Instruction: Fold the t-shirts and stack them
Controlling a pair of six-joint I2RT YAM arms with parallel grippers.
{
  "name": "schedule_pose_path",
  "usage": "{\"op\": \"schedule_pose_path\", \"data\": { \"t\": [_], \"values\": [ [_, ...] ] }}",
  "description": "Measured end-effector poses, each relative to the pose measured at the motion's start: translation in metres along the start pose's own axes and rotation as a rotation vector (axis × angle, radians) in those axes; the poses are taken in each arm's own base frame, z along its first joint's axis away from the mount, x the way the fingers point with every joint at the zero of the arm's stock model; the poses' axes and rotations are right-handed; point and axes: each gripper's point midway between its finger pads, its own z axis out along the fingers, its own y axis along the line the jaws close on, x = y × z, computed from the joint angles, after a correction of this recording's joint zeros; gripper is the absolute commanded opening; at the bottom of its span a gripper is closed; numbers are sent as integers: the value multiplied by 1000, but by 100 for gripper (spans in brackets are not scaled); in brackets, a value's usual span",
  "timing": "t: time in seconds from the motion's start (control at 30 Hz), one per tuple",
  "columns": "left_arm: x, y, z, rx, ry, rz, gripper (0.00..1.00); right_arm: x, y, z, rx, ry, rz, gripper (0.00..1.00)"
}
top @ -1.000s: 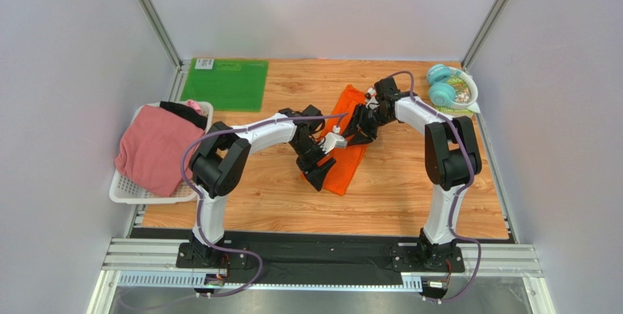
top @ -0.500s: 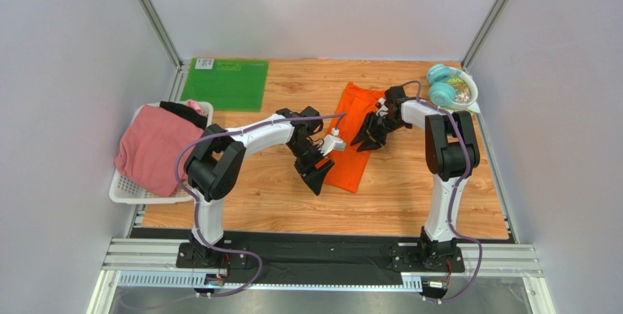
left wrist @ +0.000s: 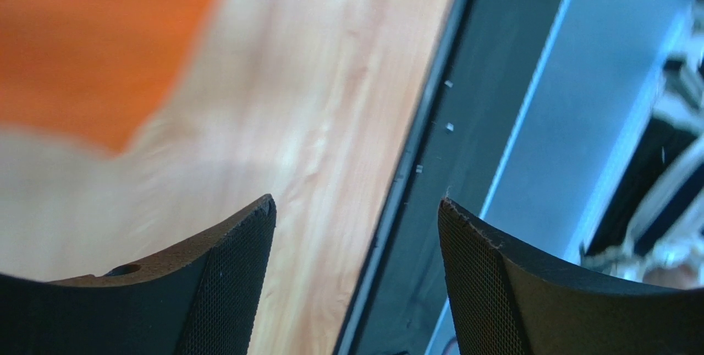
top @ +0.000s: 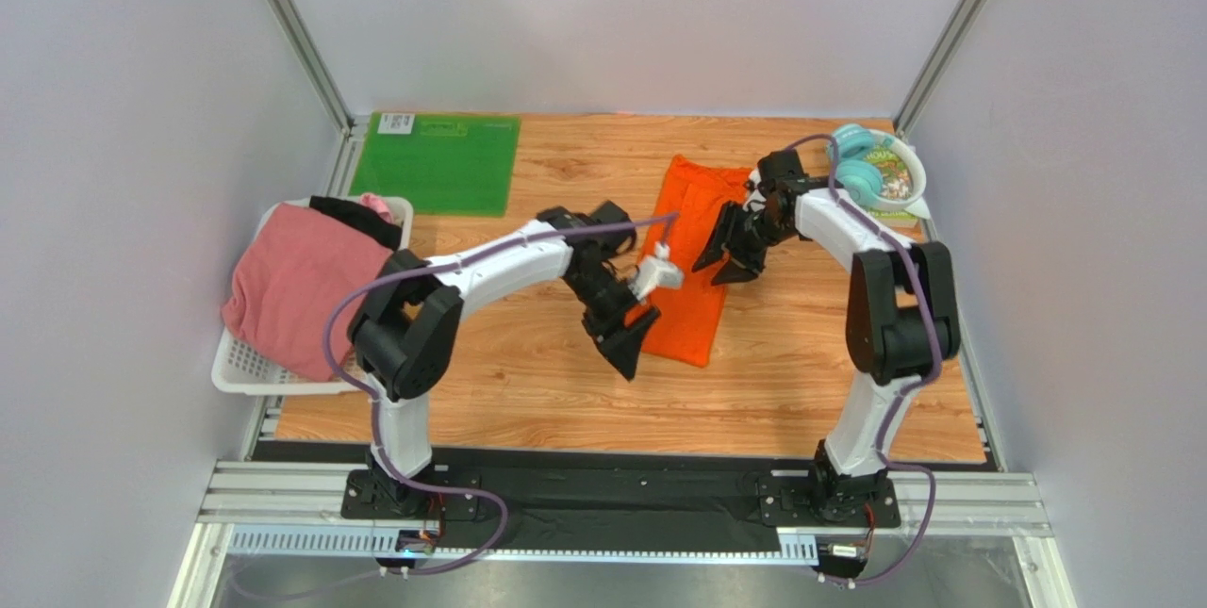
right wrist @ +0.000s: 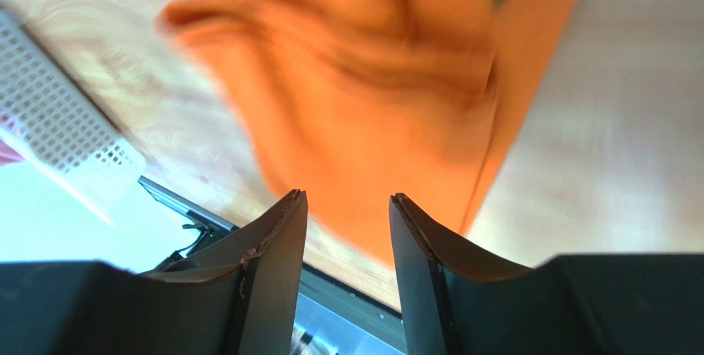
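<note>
The orange t-shirt [top: 690, 269] lies on the table as a long folded strip, running from back to front. My left gripper [top: 632, 341] hovers at the strip's near left corner, open and empty; its wrist view shows only a blurred orange t-shirt [left wrist: 83, 41] edge at the upper left. My right gripper [top: 723, 249] is over the strip's right edge, open, with nothing between its fingers; the orange t-shirt [right wrist: 372, 99] lies wrinkled beyond them. The pink t-shirt [top: 295, 290] and the black t-shirt [top: 354, 221] are in the white basket [top: 237, 371] at the left.
A green mat [top: 434, 163] lies flat at the back left. Teal headphones [top: 854, 166] and a book [top: 901, 184] sit in the back right corner. The white basket [right wrist: 58, 132] also shows in the right wrist view. Metal rails run along the table's near edge.
My right gripper has moved a little to the right. The orange strip has shifted a little rightward and lies straighter. My left gripper rose a little.
</note>
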Motion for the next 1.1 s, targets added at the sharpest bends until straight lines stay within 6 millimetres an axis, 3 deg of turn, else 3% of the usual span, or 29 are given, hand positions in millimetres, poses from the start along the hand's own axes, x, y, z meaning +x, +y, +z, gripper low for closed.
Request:
{"op": "schedule_pose_path", "data": {
  "t": [0.17,0.2,0.27,0.33,0.47,0.57,1.1],
  "values": [
    [-17,60,-73,-192,-243,-137,81,21,32,-64,-50,-160,-98,52],
    [-12,71,-81,-229,-263,-174,81,33,34,-75,-67,-185,-106,52],
    [1,86,-77,-267,-252,-252,80,58,30,-81,-84,-196,-101,52],
    [12,90,-62,-262,-208,-299,80,80,16,-71,-81,-178,-81,52],
    [33,95,-23,-247,-90,-388,82,130,-39,-27,10,-38,53,52],
    [32,86,-16,-234,-69,-412,83,149,-61,-13,59,21,126,52],
    [-1,105,-17,-292,-81,-483,85,125,-53,13,8,2,149,50]
  ]
}}
